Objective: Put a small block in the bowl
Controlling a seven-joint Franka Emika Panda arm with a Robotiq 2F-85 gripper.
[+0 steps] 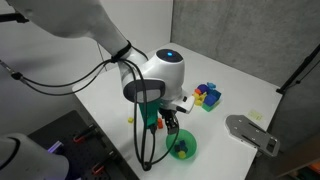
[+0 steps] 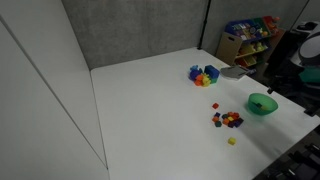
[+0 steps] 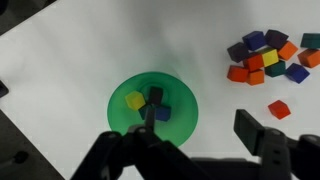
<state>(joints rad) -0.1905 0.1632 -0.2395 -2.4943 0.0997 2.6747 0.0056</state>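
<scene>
Four blocks in the bowl: in the wrist view a yellow block (image 3: 135, 100), a blue block (image 3: 163, 114), a dark green block and a darker block (image 3: 156, 95) of unclear colour lie close together near the middle of the green bowl (image 3: 183, 97).
Hidden: the near edge of the bowl is covered by the gripper's body in the wrist view. In an exterior view the bowl (image 1: 190, 152) sits partly behind the gripper and a black cable (image 1: 140, 140).
Cut off: the arm (image 1: 80, 25) runs out of the picture at the top left.
Gripper: the gripper (image 3: 200, 135) hangs over the bowl's right edge, its fingers (image 3: 257, 130) spread apart with nothing between them.
Loose blocks: in the wrist view a heap of small blocks (image 3: 268, 57) lies right of the bowl and apart from it, with a single red block (image 3: 279, 108) nearer.
Plate: a grey metal plate (image 1: 250, 133) lies right of the bowl, apart.
Surface: a plain white table (image 2: 150, 110), with the bowl (image 2: 262, 105) near its right edge.
Room: a grey wall (image 2: 130, 30) stands behind, and a blurred shelf of toys (image 2: 250, 40) is at the far right.
</scene>
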